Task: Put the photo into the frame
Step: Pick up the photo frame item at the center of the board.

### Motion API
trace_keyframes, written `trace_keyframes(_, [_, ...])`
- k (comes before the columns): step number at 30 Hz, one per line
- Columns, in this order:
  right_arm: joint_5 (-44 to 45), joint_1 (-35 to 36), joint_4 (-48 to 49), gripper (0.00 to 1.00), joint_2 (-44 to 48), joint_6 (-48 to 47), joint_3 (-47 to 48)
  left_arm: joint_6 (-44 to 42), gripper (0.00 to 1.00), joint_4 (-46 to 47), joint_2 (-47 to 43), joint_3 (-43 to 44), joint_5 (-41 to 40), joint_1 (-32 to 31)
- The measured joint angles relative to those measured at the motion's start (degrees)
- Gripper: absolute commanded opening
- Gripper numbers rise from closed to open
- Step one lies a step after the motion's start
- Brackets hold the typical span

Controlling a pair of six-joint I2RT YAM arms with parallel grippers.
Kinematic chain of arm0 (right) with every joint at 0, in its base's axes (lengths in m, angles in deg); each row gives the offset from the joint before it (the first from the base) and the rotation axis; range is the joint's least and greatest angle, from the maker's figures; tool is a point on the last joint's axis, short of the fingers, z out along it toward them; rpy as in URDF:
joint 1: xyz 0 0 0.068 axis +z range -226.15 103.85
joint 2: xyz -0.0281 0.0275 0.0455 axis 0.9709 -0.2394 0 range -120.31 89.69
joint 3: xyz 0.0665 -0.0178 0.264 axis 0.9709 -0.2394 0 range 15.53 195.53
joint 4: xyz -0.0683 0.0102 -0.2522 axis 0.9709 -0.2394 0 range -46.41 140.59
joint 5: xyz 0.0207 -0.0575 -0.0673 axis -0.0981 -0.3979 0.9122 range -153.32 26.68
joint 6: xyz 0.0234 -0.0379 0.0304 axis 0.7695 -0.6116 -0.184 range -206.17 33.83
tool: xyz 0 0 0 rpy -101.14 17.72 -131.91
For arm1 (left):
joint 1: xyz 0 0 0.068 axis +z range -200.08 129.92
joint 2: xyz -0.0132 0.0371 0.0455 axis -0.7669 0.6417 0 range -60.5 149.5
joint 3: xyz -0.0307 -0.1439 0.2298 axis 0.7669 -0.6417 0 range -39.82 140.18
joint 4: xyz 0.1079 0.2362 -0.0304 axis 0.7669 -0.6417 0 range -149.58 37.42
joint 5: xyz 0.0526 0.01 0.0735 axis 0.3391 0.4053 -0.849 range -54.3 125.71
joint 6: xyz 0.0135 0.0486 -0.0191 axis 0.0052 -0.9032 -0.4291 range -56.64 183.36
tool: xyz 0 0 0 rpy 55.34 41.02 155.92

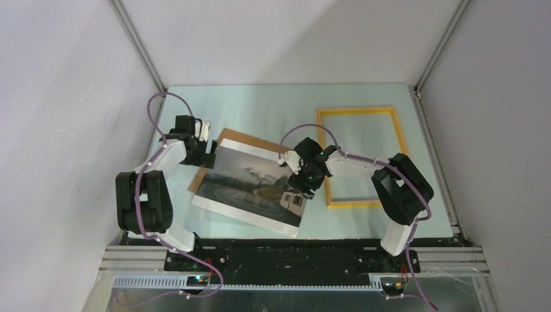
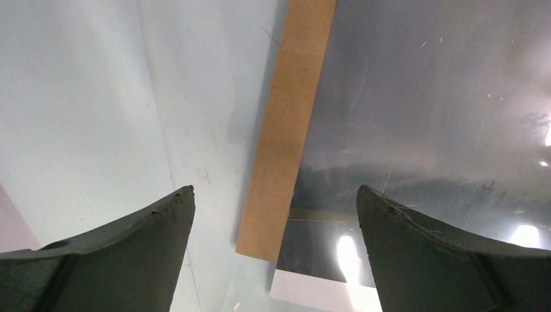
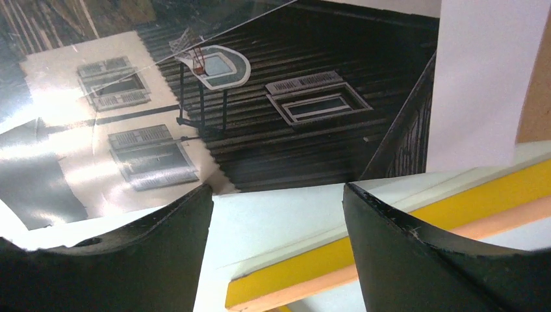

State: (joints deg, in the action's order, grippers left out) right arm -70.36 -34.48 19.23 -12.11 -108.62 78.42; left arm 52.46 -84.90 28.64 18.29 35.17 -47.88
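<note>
The photo [image 1: 253, 185] lies tilted at centre-left of the top view, mostly resting on a brown board [image 1: 242, 138] that shows past its upper-left side. Its lower-right corner reaches close to the left rail of the frame [image 1: 359, 111]. The frame lies flat on the desk [image 1: 273, 104] at the upper right, with nothing in it.

The photo looks like a thin, glossy sheet: light, floppy and slick. It would likely sag or buckle if lifted from one point, and it would crease under a hard pinch. The white borders along its edges are the sensible places to hold it, ideally at two opposite ends so the sheet stays taut.

The left hand [image 2: 275, 198] is spread wide and grips nothing. It hangs over the upper-left end, where the board's edge and the photo's edge run side by side. The right hand [image 3: 278, 192] is also parted and empty. It is low beside the photo's right edge, with bare desk between its fingers and the yellow rail just to the right of them.

The board is the main nuisance, since a pinch at the left end could catch it along with the sheet. The rail stands proud of the desk, so the photo's edge probably has to be lifted over it rather than slid. In the top view the right arm also crosses the frame's left rail and lower-right corner.
</note>
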Motion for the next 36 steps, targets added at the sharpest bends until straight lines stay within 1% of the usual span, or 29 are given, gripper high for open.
trace_keyframes(15, [0.24, 0.2, -1.2, 0.78, -9.11, 1.55, 12.11, 0.39, 0.98, -0.7, 2.86, 0.37, -2.34, 0.79])
trace_keyframes(21, [0.35, -0.42, -1.49, 0.82, -11.28, 2.43, 15.56, 0.13, 0.98, -1.03, 2.51, 0.83, -2.25, 1.11])
trace_keyframes(24, [0.31, -0.98, -1.66, 0.85, -11.28, 2.78, 16.11, -1.01, 0.98, -1.4, 0.37, 0.63, -1.6, 1.16])
trace_keyframes(31, [-0.26, -2.27, -3.87, 0.87, -9.44, 3.54, 20.04, -4.63, 0.98, -1.27, -9.64, -2.71, -0.09, 1.2])
trace_keyframes(36, [-1.51, -1.31, -5.07, 0.87, -8.28, 4.0, 26.12, -4.55, 0.98, -1.4, -9.73, -3.34, -0.35, 1.42])
